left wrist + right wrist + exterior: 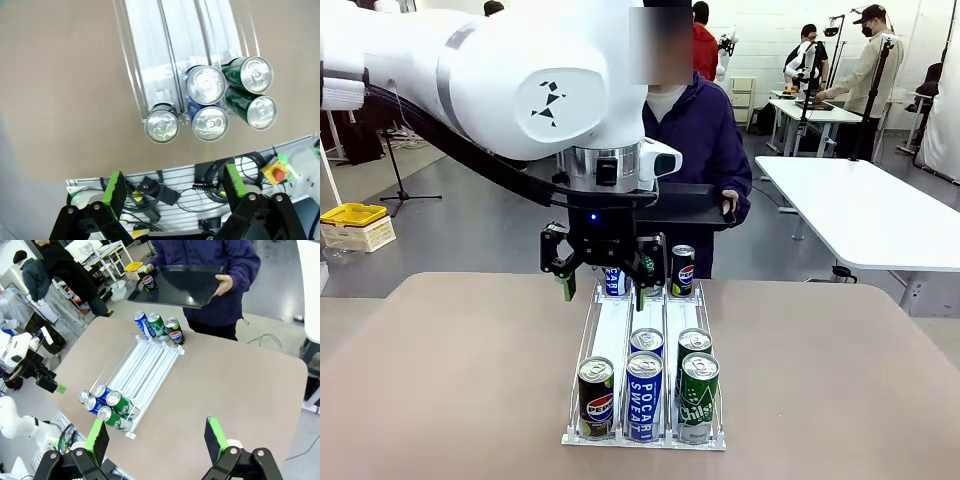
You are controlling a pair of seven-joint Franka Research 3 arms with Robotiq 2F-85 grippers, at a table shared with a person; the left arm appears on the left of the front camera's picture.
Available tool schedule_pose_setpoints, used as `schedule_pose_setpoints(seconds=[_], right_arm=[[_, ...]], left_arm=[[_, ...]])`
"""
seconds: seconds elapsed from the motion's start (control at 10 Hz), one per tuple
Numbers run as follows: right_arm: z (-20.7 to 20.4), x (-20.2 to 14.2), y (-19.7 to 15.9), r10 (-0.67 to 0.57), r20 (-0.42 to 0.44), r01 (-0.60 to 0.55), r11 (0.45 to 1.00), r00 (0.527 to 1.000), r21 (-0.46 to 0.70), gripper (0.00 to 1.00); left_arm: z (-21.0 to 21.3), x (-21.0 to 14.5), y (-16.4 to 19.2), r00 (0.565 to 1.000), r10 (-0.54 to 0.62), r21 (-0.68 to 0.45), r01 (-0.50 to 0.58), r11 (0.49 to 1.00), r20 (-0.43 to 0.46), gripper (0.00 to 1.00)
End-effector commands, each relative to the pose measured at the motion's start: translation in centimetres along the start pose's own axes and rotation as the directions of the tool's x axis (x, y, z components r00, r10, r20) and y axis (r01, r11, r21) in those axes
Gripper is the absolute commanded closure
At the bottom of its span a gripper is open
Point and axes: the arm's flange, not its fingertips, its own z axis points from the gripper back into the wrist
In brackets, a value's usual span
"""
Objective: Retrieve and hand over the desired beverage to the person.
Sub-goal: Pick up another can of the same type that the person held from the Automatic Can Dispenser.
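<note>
Aluminium drink cans [646, 345] stand at both ends of the white three-lane wire-sided rack [612, 335] that lies lengthwise on the tan table [450, 380]. Five are at the end by the robot-side edge, fronted by a black Pepsi can [596, 398], a blue Pocari Sweat can [643, 395] and a green Chilsung can [699, 395], and three more are at the end by the person's edge. Which one is wanted cannot be told. Any of them should handle as a sealed can: fairly heavy, stiff while full, yet thin-walled, smooth and probably slippery. It is best taken across the mid-body with pads flat, minding the tight gaps between neighbours. The left gripper [173, 187] hangs with fingers spread wide and nothing between them, and the right gripper [156, 440] gapes empty high over the table. The front view makes the left gripper seem to sit over the far cans, but its own wrist view suggests it is back past the robot-side edge, looking down on can tops. The right wrist view adds the black rectangular tray [190, 285] held by the person in the dark purple hooded jacket [215, 260], with a further Pepsi can [146, 280] on it.
</note>
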Motion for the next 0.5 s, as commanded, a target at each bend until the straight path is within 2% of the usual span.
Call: schedule_pose_setpoints(seconds=[0.0,0.1,0.4], right_arm=[[-0.2,0.0,-0.2,0.007,0.016,-0.007,0.999,1.0,0.035,0.0],[-0.2,0.0,-0.2,0.007,0.016,-0.007,0.999,1.0,0.035,0.0],[-0.2,0.0,-0.2,0.007,0.016,-0.007,0.999,1.0,0.035,0.0]], left_arm=[[0.3,0.6,1.3,0.999,0.038,-0.088,-0.04,0.995,-0.025,0.0],[0.0,0.0,0.0,1.0,0.0,0.0,0.0,1.0,0.0,0.0],[0.0,0.0,0.0,1.0,0.0,0.0,0.0,1.0,0.0,0.0]])
